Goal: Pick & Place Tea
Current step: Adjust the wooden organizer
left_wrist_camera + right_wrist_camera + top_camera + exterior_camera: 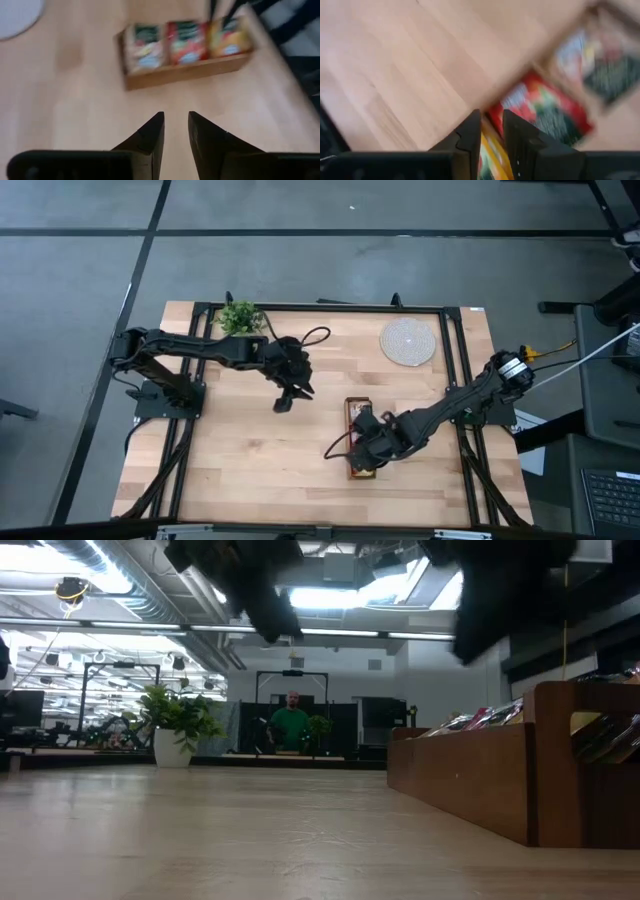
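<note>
The long wooden tray (359, 409) lies right of the table's middle, its three compartments packed with tea sachets standing on edge. In the left wrist view they are pale (145, 47), red (187, 42) and yellow-orange (229, 37). My right gripper (366, 448) hovers over the tray's near end. Its fingers (491, 116) are nearly together above the yellow sachets (492, 152), beside the red ones (542, 107). Nothing shows in its hold. My left gripper (284, 404) hangs above bare table left of the tray, its fingers (176, 116) nearly together and empty.
A round pale woven mat (408, 341) lies near the far right corner and a small green plant (240, 317) stands at the far edge. Bare wood lies between the left gripper and the tray wall (185, 75). A person in green (291, 725) stands in the room behind.
</note>
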